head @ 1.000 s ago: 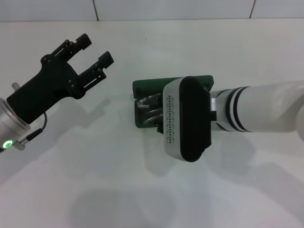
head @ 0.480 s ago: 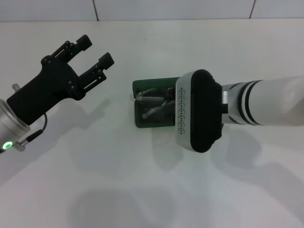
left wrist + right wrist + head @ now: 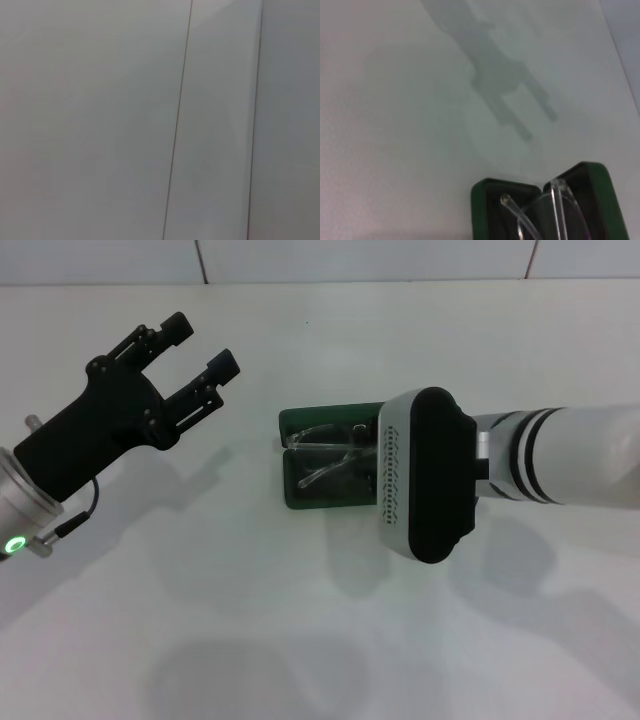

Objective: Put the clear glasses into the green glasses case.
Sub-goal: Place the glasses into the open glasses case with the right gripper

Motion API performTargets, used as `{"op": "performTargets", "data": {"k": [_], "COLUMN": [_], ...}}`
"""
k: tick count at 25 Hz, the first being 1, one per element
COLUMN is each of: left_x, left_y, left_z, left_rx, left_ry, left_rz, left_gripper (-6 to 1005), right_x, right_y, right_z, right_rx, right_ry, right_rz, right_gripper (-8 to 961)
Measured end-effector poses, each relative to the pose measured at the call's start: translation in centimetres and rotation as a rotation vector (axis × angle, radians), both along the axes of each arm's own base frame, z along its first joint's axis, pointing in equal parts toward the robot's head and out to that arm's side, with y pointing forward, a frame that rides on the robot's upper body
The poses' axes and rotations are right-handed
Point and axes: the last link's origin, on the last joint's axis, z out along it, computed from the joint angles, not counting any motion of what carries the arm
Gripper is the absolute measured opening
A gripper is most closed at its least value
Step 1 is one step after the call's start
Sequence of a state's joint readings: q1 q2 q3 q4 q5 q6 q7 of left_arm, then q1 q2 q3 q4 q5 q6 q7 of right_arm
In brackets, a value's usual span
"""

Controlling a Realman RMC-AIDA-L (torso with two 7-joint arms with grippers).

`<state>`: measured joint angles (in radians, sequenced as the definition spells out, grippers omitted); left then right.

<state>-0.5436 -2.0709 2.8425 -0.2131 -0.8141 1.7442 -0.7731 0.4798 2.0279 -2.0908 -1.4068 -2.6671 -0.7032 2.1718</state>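
The green glasses case (image 3: 298, 502) lies open at the table's middle. My right gripper holds the clear glasses (image 3: 322, 471) over it, spanning both halves. My right arm reaches in from the right, and its wrist housing (image 3: 425, 475) covers the case's right end and hides the right gripper. The right wrist view looks down at the far end of the green glasses case (image 3: 479, 200), where the thin arms of the clear glasses (image 3: 555, 210) show. My left gripper (image 3: 202, 344) hangs open and empty at the upper left, well apart from the case.
The white table (image 3: 250, 620) carries nothing else in view. A wall with tile seams (image 3: 200, 260) runs along the back. The left wrist view shows only a pale seamed surface (image 3: 180, 120).
My right arm has drawn back to the right, uncovering more of the open case and the glasses over it. The left arm has not moved.
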Motion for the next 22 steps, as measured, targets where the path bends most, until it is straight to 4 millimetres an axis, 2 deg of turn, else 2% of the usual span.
{"op": "performTargets", "data": {"k": [13, 22], "left_x": [0.2, 0.0], "left_y": [0.1, -0.1], "left_z": [-0.1, -0.2], "left_rx": [-0.001, 0.000], "left_ry": [-0.003, -0.001], "left_rz": [-0.005, 0.001], "left_gripper": [773, 772], "right_x": [0.9, 0.7], "right_y": [0.7, -0.5], "right_z": [-0.6, -1.0], "right_rx": [0.009, -0.015], "right_ry": [-0.026, -0.032], "right_rz": [0.004, 0.014], "right_gripper": [317, 313]}}
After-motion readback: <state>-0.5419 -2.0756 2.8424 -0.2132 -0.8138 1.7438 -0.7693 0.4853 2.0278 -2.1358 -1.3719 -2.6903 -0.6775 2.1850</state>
